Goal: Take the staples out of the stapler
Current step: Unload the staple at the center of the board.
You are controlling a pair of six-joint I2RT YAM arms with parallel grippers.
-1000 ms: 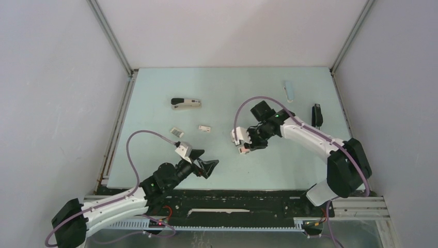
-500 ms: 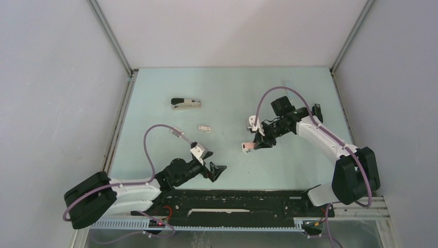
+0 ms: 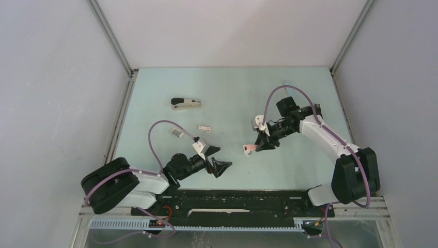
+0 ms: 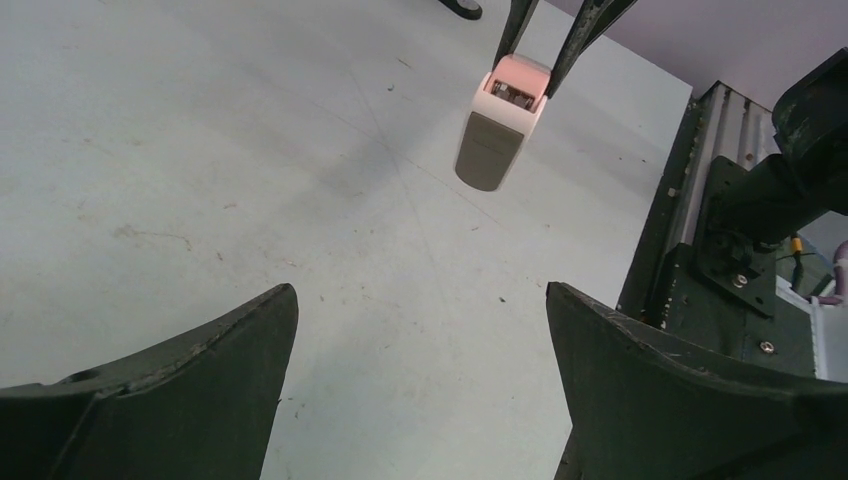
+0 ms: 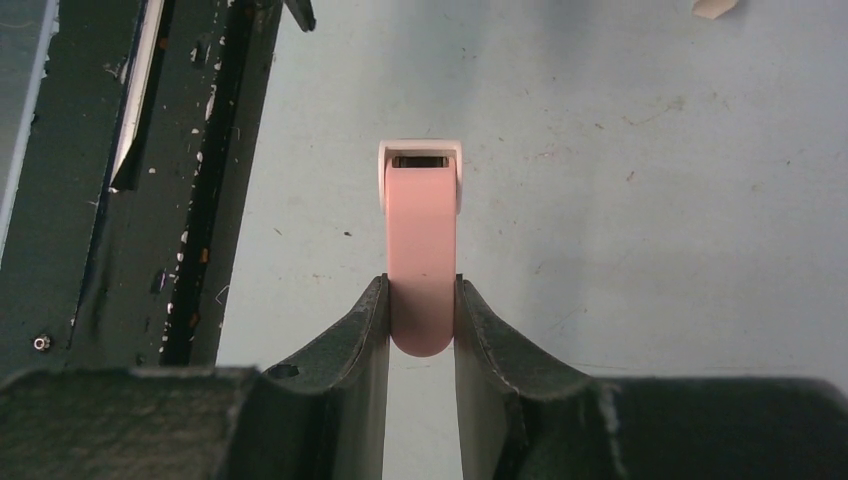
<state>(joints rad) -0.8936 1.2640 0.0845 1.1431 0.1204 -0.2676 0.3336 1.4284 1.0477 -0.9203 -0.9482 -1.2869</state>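
Pinching the pink stapler (image 5: 422,220) by its rounded end: right claw (image 5: 421,292).

A table (image 3: 232,88) with a pale blue-green top fills the floor of a small enclosure. Close up, its surface is scuffed and flecked with small dark marks. Plain white panels close it in: a back wall (image 3: 227,31), a left wall (image 3: 51,103) and a right wall (image 3: 392,77), joined at the far corners by slanting metal posts (image 3: 111,36). A black strip (image 3: 268,199) runs along the near edge. The light is soft and even, probably from overhead.
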